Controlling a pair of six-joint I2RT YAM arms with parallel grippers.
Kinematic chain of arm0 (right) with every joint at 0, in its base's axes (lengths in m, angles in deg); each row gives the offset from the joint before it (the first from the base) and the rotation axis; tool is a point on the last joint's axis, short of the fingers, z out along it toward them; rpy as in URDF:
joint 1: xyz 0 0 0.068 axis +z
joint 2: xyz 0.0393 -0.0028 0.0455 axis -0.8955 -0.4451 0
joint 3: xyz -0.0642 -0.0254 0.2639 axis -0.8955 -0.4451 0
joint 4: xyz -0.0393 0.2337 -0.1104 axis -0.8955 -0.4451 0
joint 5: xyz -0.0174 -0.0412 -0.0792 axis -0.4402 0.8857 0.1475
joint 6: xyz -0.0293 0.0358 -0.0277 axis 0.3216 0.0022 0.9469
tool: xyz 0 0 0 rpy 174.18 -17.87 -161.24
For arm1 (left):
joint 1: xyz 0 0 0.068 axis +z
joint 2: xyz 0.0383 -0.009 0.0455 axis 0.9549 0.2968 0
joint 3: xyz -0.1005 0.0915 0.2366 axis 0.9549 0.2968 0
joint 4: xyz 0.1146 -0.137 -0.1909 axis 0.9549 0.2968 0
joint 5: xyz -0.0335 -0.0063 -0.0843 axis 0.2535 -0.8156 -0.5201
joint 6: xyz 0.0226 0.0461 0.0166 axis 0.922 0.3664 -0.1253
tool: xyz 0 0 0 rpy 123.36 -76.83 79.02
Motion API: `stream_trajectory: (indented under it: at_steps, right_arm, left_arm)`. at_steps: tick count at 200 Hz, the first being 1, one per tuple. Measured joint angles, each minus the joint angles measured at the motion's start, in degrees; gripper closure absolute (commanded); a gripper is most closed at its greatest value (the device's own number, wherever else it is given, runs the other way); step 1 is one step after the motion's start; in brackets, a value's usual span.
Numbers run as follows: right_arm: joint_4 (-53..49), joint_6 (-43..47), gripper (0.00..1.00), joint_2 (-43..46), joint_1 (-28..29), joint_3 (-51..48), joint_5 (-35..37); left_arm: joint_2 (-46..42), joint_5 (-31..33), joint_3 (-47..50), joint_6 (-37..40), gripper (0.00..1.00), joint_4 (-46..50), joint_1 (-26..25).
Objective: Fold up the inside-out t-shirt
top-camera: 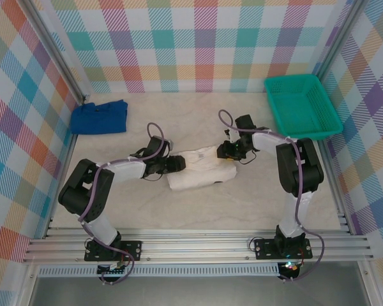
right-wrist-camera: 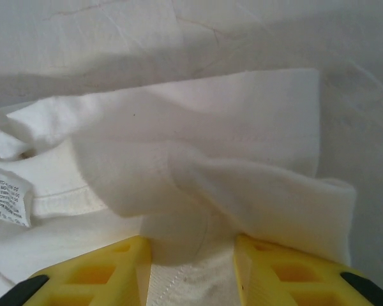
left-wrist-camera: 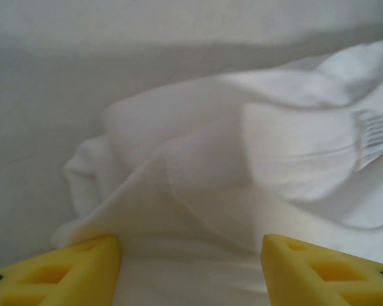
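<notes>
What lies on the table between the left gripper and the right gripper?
The white t-shirt, gathered into a compact bundle, lies between the left gripper and the right gripper; the top external view shows this.

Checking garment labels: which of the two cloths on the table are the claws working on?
The white t-shirt, bunched mid-table with the left claw and right claw at its two ends. The blue cloth lies apart, far left by the wall.

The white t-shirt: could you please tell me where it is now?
In the top view, the t-shirt lies bundled mid-table between the left gripper and right gripper.
</notes>
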Motion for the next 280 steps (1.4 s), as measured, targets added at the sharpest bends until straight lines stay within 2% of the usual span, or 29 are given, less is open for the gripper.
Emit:
stream_trajectory:
  at_steps: [34, 47, 69, 88, 148, 178, 220, 280]
  right_arm:
    - [-1.6, 1.3, 0.58, 2.5, 0.0, 1.1, 1.1]
    - [-1.8, 1.8, 0.57, 5.9, 0.0, 0.2, 1.6]
    - [-2.0, 2.0, 0.54, 13.0, 0.0, -2.7, 2.0]
    - [-1.7, 2.0, 0.53, 17.0, 0.0, -4.8, 2.1]
    - [-0.1, 0.0, 0.53, 13.4, 0.0, -7.7, 3.4]
    - [1.5, -1.5, 0.54, 11.0, 0.0, -10.0, 3.5]
    - [3.3, -3.5, 0.55, 10.8, 0.1, -12.4, 3.0]
    - [4.7, -5.2, 0.56, 10.8, 0.1, -13.2, 2.4]
  left_arm:
    - [-2.5, 0.9, 1.0, 0.0, 0.33, -0.7, 0.4]
    - [-6.1, 2.0, 2.3, 0.0, 0.30, -0.3, 0.7]
    - [-13.0, 3.5, 4.2, -1.6, 0.17, 1.6, 1.3]
    - [-15.9, 2.7, 5.2, -3.6, 0.15, 3.5, 1.5]
    - [-8.2, -7.8, 5.7, -10.0, 0.14, 2.4, 1.5]
    - [-4.4, -10.6, 4.9, -11.8, 0.14, 0.2, 0.9]
    - [-1.8, -11.7, 4.0, -13.2, 0.24, -2.4, 0.3]
    - [2.0, -12.6, 2.9, -13.3, 0.60, -5.9, 0.4]
